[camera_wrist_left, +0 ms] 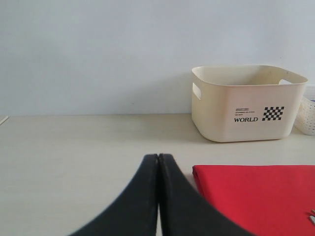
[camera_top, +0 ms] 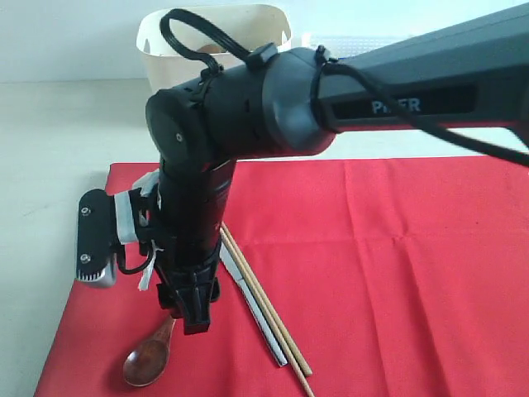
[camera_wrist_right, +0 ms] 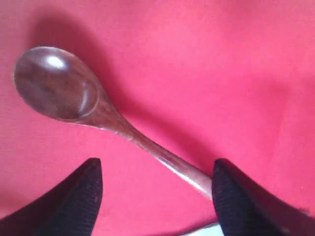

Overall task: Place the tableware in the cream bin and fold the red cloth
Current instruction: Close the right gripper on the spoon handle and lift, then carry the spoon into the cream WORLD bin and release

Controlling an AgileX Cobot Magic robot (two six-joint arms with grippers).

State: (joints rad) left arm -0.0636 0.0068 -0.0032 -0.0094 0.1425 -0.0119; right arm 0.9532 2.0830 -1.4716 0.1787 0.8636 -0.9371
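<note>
Your right jaws sit apart astride the spoon (camera_wrist_right: 98,108) handle, near the cloth (camera_top: 397,273) edge. Your left jaws are together, just off its corner.

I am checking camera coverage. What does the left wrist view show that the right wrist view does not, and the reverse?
Only the left wrist view: the cream bin, a white lattice basket, bare table and the shut left gripper. Only the right wrist view: the wooden spoon and the open right gripper over its handle. Both: the red cloth.

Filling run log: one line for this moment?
right claw: open astride wooden spoon | left claw: shut, empty | knife, chopsticks on red cloth
</note>
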